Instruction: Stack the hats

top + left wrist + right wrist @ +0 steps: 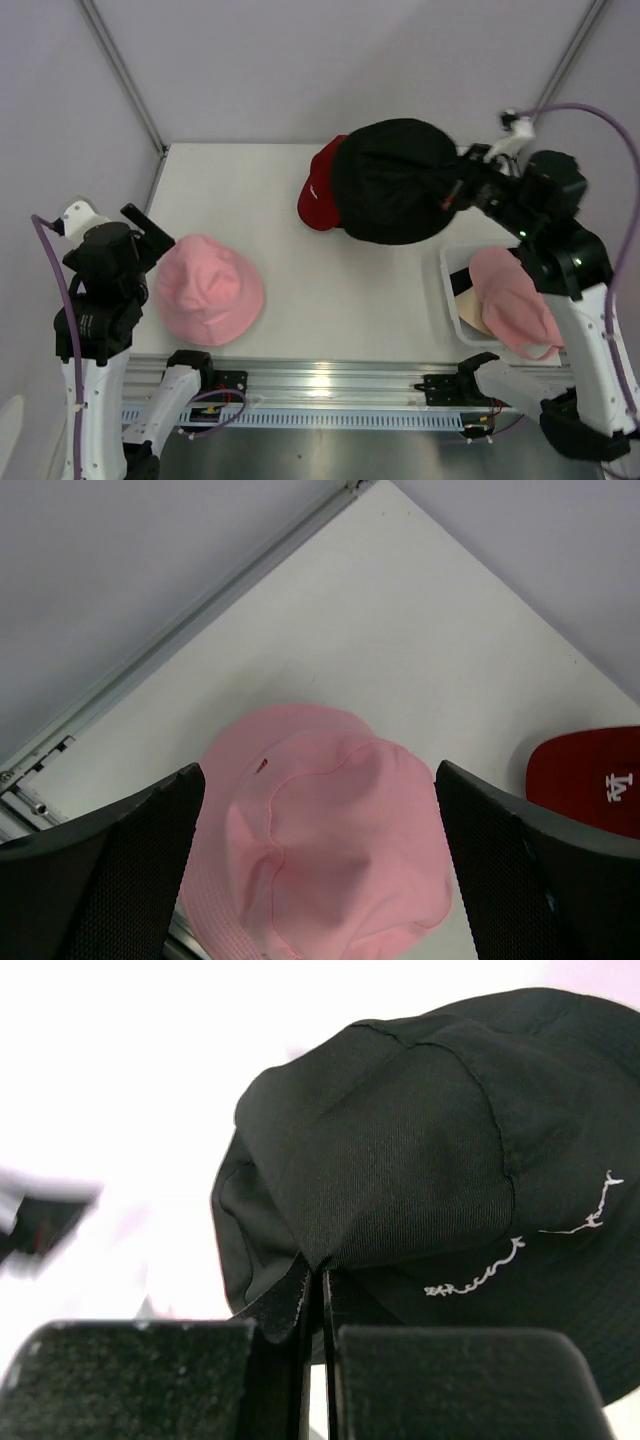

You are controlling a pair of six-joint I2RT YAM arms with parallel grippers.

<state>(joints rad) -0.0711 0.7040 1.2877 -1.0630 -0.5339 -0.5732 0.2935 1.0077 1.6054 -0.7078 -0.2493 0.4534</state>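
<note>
Left tool (320,875): released, fingers spread wide, sitting at the left edge of the pink bucket hat (208,290). That hat lies flat on the worktop (300,300), near-left. Red cap (318,195) is mid-back, partly hidden under the black bucket hat (392,180); can't tell if they touch. Right tool (322,1305): clenched on a fold of the black hat's fabric. Far right, a pink cap (515,300) lies in the white basket (447,268), on top of something cream (472,312).

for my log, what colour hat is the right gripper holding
Black hat, best in right wrist view.
</note>
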